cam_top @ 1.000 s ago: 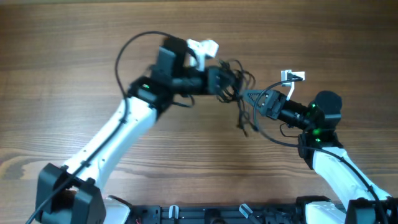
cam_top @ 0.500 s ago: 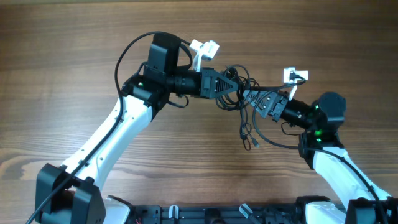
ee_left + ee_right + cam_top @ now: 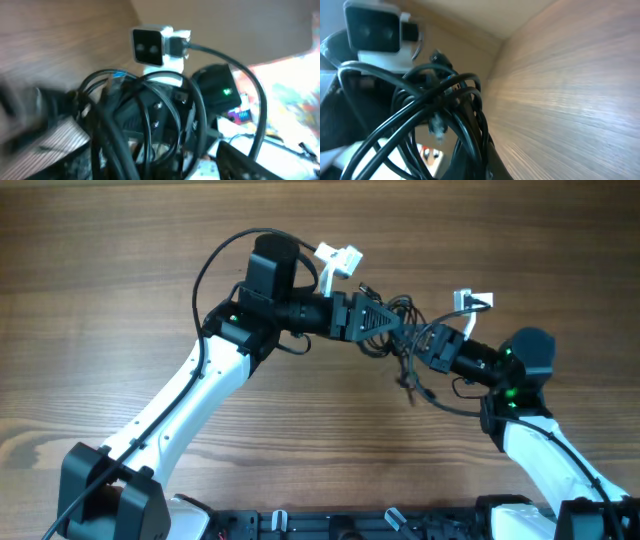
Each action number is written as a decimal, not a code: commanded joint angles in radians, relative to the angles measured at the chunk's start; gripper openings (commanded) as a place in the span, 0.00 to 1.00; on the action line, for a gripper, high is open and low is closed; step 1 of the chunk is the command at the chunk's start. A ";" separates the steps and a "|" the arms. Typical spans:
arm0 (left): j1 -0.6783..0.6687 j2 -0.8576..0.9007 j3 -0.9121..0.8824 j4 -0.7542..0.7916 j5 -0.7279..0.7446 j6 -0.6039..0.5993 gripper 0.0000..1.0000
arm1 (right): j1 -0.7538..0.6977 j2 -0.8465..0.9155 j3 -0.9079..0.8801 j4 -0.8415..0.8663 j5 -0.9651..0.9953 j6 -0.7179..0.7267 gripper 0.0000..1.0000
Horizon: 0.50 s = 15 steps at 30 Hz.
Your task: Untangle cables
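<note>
The cables point(image 3: 400, 308) form a knotted bundle of thin black cords, held off the table between my two grippers at centre right. A short tail point(image 3: 408, 383) with a plug end hangs below the knot. My left gripper point(image 3: 384, 322) points right into the bundle with its fingers apart, and loops point(image 3: 150, 115) run across the gap between them. From the right, my right gripper point(image 3: 416, 338) is shut on the cables, whose cords point(image 3: 445, 100) bunch into the closed jaws point(image 3: 487, 165).
Bare wooden tabletop point(image 3: 120, 260) lies all round the arms. A thicker black arm wire point(image 3: 205, 265) arcs over the left arm. White wrist cameras point(image 3: 338, 258) point(image 3: 470, 301) stick up beside each gripper. Equipment lines the table's near edge point(image 3: 330, 525).
The right gripper has closed on the bundle and the left gripper has opened. The bundle has shifted slightly right, and the hanging tail is now shorter and higher.
</note>
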 commanded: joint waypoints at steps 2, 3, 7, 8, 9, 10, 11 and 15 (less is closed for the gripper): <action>-0.010 -0.004 0.003 -0.185 -0.369 0.005 0.91 | -0.011 -0.003 0.005 -0.198 0.187 -0.041 0.04; -0.018 -0.004 0.003 -0.219 -0.437 0.005 0.98 | -0.012 -0.003 0.005 -0.245 0.226 -0.080 0.05; -0.058 -0.003 0.003 -0.254 -0.575 0.001 1.00 | -0.010 -0.003 0.077 -0.571 0.411 -0.318 0.07; -0.067 -0.002 0.003 -0.258 -0.608 0.000 1.00 | -0.008 -0.004 0.132 -0.720 0.482 -0.419 0.29; -0.070 -0.002 0.003 -0.257 -0.623 0.000 1.00 | -0.008 -0.005 0.175 -0.807 0.518 -0.474 0.41; -0.072 -0.002 0.003 -0.257 -0.641 0.000 1.00 | -0.008 -0.005 0.238 -0.900 0.547 -0.529 0.63; -0.072 -0.002 0.003 -0.258 -0.645 0.001 1.00 | -0.008 -0.005 0.303 -0.983 0.568 -0.559 0.73; -0.086 0.016 0.003 -0.262 -0.695 0.000 0.99 | -0.008 -0.005 0.470 -1.283 0.817 -0.576 1.00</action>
